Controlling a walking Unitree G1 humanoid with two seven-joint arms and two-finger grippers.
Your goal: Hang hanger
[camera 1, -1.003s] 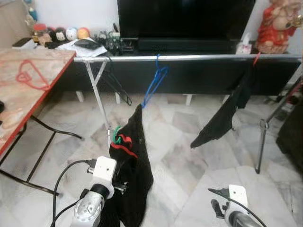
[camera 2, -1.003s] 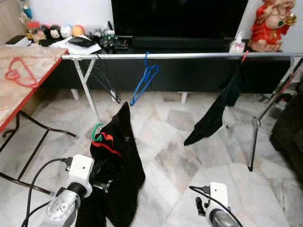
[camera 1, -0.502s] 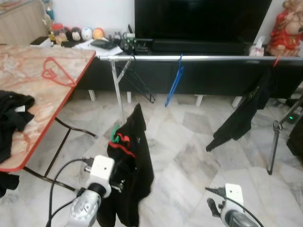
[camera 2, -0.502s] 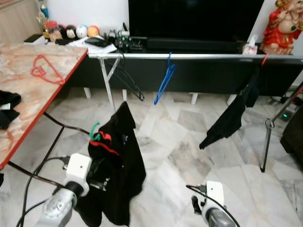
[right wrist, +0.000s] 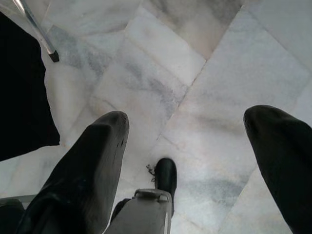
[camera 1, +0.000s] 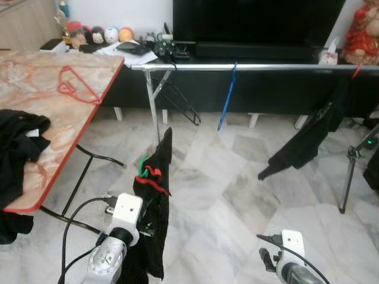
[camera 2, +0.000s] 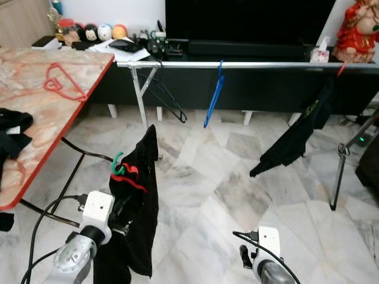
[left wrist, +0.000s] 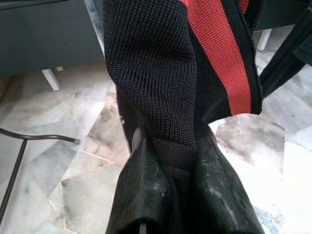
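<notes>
**Room: marble-floored living area with media wall**

Floor (camera 1: 237, 195): pale grey-veined marble tiles laid diagonally, evenly lit. Rear wall (camera 1: 118, 12): white. Television (camera 1: 254, 21): large, dark screen, standing on a low black media console (camera 1: 266, 94) with white feet. Tabletop (camera 1: 41, 100): reddish marble pattern, red edge, black tube legs, at the left. Console clutter: small round figurines (camera 1: 98, 34), papers, a tissue box (camera 1: 327, 57). Red statue (camera 1: 362, 29) at far right.

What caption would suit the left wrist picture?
The left claw pinches a black garment with a red stripe above the marble floor.
</notes>
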